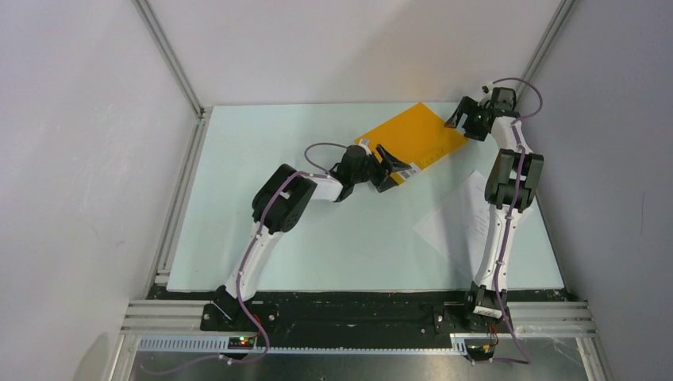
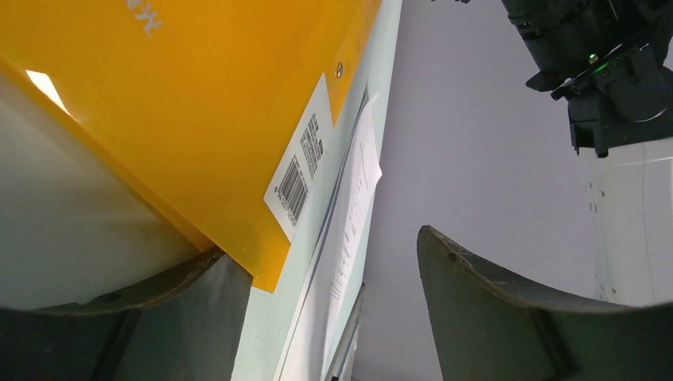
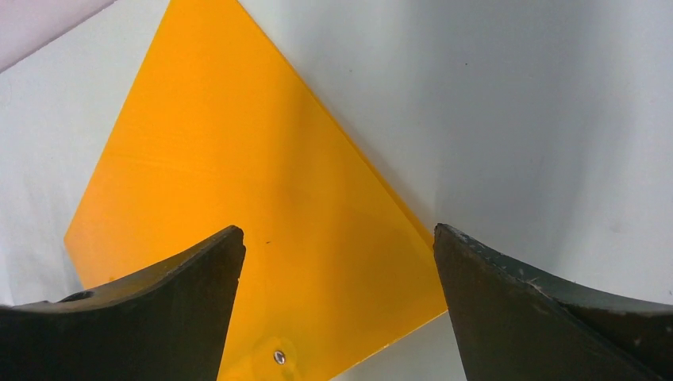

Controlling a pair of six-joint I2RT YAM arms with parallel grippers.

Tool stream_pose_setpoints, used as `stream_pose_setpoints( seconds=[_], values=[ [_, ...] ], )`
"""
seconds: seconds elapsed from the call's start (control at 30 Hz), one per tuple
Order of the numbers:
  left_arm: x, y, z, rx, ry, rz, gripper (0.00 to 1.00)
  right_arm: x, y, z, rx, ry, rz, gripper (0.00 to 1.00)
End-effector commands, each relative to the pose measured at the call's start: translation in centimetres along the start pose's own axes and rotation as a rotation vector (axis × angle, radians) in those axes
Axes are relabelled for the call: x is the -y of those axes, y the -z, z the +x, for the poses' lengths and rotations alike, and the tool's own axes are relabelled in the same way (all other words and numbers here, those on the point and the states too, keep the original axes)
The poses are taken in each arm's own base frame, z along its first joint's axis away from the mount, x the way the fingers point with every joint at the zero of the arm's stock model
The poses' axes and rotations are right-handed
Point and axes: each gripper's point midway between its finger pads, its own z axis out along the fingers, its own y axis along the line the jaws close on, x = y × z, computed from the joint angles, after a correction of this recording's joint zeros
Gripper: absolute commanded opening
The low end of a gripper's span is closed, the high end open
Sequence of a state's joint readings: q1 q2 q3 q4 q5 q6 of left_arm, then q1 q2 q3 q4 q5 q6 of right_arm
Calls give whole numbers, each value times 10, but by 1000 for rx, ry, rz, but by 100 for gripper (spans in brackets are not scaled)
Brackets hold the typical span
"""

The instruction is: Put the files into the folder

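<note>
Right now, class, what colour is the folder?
Orange-yellow; the folder shows best in the right wrist view.

A: The white printed paper sheets (image 1: 452, 222)?
B: Their right side sits behind the right arm (image 1: 500, 238); print too small to read.
A: The flat orange card folder (image 1: 413, 131)?
B: Near corner partly under the left hand (image 1: 397, 169).

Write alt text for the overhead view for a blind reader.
An orange folder lies at an angle on the far half of a pale table; the left arm holds open jaws at its near corner, the right arm open jaws at its right corner. White papers lie on the table by the right arm, outside the folder.
</note>
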State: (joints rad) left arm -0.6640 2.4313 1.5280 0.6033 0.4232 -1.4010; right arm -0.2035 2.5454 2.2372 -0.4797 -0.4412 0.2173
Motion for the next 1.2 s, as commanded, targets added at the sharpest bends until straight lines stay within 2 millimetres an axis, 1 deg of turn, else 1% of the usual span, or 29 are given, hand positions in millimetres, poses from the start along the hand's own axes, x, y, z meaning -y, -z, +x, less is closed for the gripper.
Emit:
stream_pose_setpoints(
  seconds=[0.0,0.17,0.27,0.3,0.33,0.37,0.4,0.43,0.47,0.5,0.53,0.57,0.6,0.63,0.67,0.7,0.73,0.77,0.83,0.87,0.9,0.93,0.97,1.0,1.03,1.07,1.1,1.13,1.17],
  values=[
    [28,7,-7,1,-60,71,77,-28,5,12,-46,-9,-61,93],
    [41,11,-20,29,-89,113,75,-35,3,30,-93,-15,-69,92],
    [52,13,-32,55,-158,140,59,-48,4,44,-132,-10,-94,91],
    [56,14,-34,60,-176,147,47,-51,3,51,-149,-4,-107,91],
    [58,17,-38,64,-209,153,41,-56,4,53,-157,13,-110,91],
    [57,20,-40,67,-223,151,30,-58,4,54,-157,18,-105,91],
    [64,28,-47,77,-258,161,25,-61,7,49,-147,14,-104,91],
    [57,33,-48,71,-266,147,19,-62,10,45,-135,14,-101,92],
    [67,45,-59,96,-311,159,17,-66,16,36,-115,30,-104,92],
    [58,53,-60,92,-319,140,13,-68,20,32,-106,43,-102,92],
    [69,69,-74,124,-372,150,11,-72,28,23,-85,74,-106,93],
    [60,79,-74,118,-384,125,8,-71,33,21,-82,83,-98,93],
    [71,96,-88,152,-450,131,6,-75,43,15,-66,106,-98,93],
    [60,106,-88,144,-462,92,3,-77,54,7,-48,119,-90,93],
    [75,125,-99,178,-546,97,1,-75,57,12,-58,128,-81,93],
    [77,140,-97,172,-573,75,0,-78,69,6,-39,143,-73,93],
    [75,152,-106,189,-654,51,0,-75,72,13,-55,156,-66,93],
    [77,170,-105,190,-682,24,0,-81,84,9,-40,183,-64,93],
    [76,195,-105,187,-873,-35,0,-81,94,21,-60,199,-56,93],
    [67,203,-101,163,-898,-80,0,-84,98,22,-59,207,-57,93],
    [75,218,-101,182,-1024,-101,0,-87,104,24,-59,219,-59,93],
    [61,226,-98,164,-1042,-163,0,-91,108,25,-61,225,-65,93],
    [70,239,-100,181,-1159,-184,0,-95,113,25,-57,233,-70,93],
    [56,248,-100,177,-1183,-251,0,-97,116,27,-60,235,-76,93],
    [62,259,-102,194,-1283,-279,0,-101,120,26,-55,237,-80,93],
    [47,267,-106,198,-1307,-357,0,-103,122,26,-55,237,-86,93],
    [50,276,-108,207,-1395,-390,0,-104,125,27,-53,236,-87,93],
    [38,283,-114,215,-1415,-466,0,-107,129,25,-45,240,-91,93],
    [37,288,-117,214,-1475,-503,0,-106,129,28,-52,234,-89,92]
  ],
)
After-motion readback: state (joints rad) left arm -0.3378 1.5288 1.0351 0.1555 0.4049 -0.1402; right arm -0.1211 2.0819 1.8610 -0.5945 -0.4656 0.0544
